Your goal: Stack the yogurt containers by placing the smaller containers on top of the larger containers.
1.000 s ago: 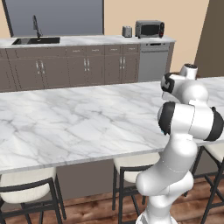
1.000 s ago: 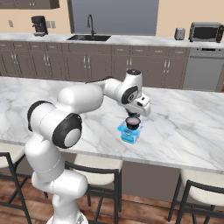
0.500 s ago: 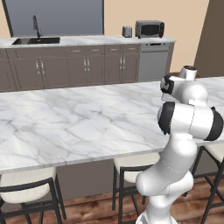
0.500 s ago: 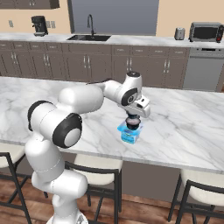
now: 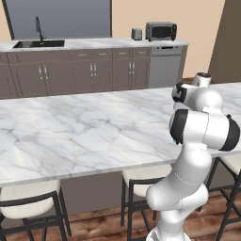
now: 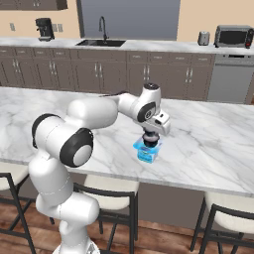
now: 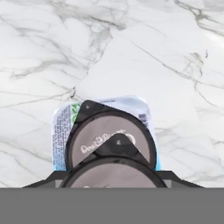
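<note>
The gripper (image 6: 149,139) was clamped on a small dark cup (image 7: 111,175), holding it just over another dark cup (image 7: 109,135) on a blue tub (image 6: 147,154) on the counter (image 6: 208,144). Letting go remained, I'd say.

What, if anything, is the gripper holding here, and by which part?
The gripper appears closed on a dark round yogurt cup, held by its sides, above another dark cup on a blue-and-white container. The contact itself is hidden.

Bright, even rendered light, soft shadows (hand view slightly blurred).
</note>
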Robot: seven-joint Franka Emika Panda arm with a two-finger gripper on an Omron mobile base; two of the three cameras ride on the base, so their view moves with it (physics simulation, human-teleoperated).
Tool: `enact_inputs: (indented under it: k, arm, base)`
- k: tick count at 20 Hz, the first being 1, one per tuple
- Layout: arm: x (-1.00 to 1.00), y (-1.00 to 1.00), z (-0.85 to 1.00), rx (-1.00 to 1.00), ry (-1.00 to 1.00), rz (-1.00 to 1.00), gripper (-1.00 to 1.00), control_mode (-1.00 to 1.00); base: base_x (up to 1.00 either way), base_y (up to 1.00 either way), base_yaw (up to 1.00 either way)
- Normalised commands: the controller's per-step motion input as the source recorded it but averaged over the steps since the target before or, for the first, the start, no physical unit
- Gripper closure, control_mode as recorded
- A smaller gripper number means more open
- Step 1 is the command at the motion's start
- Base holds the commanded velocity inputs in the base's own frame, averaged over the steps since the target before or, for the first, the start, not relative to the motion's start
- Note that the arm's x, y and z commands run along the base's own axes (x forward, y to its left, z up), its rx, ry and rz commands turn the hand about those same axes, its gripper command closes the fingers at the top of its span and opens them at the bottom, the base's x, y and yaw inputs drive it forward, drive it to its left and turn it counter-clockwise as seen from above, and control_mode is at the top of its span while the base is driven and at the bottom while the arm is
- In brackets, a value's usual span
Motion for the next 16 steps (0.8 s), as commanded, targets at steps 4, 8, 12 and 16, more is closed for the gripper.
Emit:
enact_inputs:
  k: [4, 8, 12, 16]
  arm:
    - [0.0, 0.0, -0.09, 0.0, 0.0, 0.0, 1.0, -1.0]
    - [0.0, 0.0, -0.09, 0.0, 0.0, 0.0, 1.0, -1.0]
    - [0.0, 0.0, -0.09, 0.0, 0.0, 0.0, 1.0, -1.0]
    - [0.0, 0.0, -0.03, 0.0, 0.0, 0.0, 1.0, -1.0]
  base:
    - [0.0, 0.0, 0.0]
    - [0.0, 0.0, 0.0]
    - [0.0, 0.0, 0.0]
    - [0.0, 0.0, 0.0]
